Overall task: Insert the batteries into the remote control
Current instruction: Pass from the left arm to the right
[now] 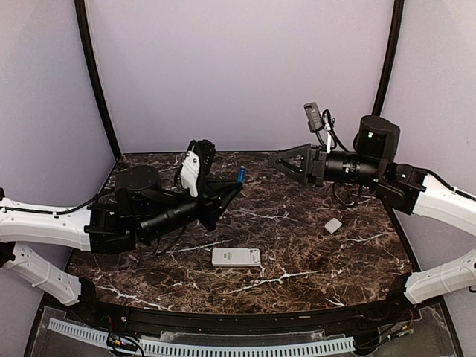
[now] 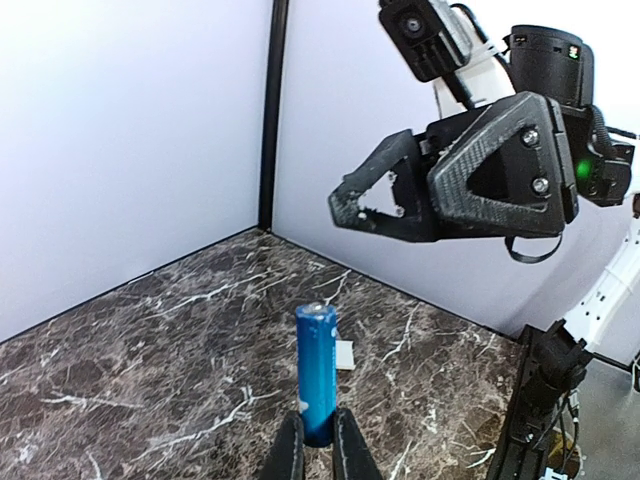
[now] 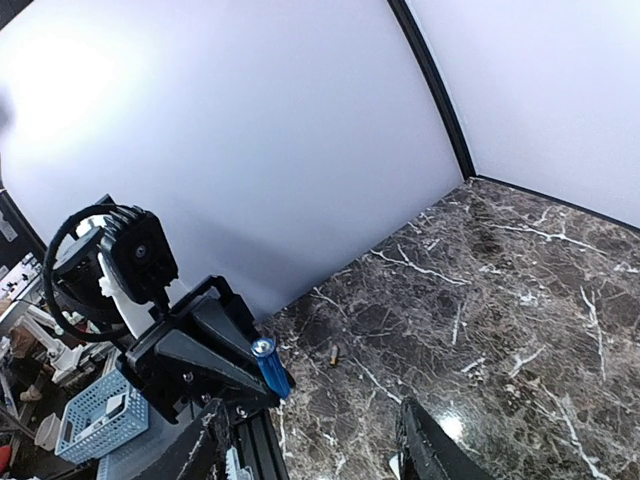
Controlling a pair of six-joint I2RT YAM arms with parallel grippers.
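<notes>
My left gripper [image 1: 236,184] is raised above the table's back middle, shut on the lower end of a blue battery [image 1: 241,175]. The battery [image 2: 317,368] stands upright out of the fingertips [image 2: 290,452] in the left wrist view. My right gripper [image 1: 277,158] hangs open in the air to its right, tips pointing at the battery, a short gap away, nothing between its fingers [image 3: 432,448]. From the right wrist the battery [image 3: 270,367] shows in the left gripper [image 3: 205,345]. The white remote control [image 1: 236,257] lies flat near the front middle, below both grippers.
A small white flat piece [image 1: 333,224] lies on the marble table [image 1: 297,268] at the right, also seen behind the battery [image 2: 345,354]. A tiny brass-coloured bit [image 3: 333,354] lies near the left wall. A blue basket [image 3: 95,420] sits off the table.
</notes>
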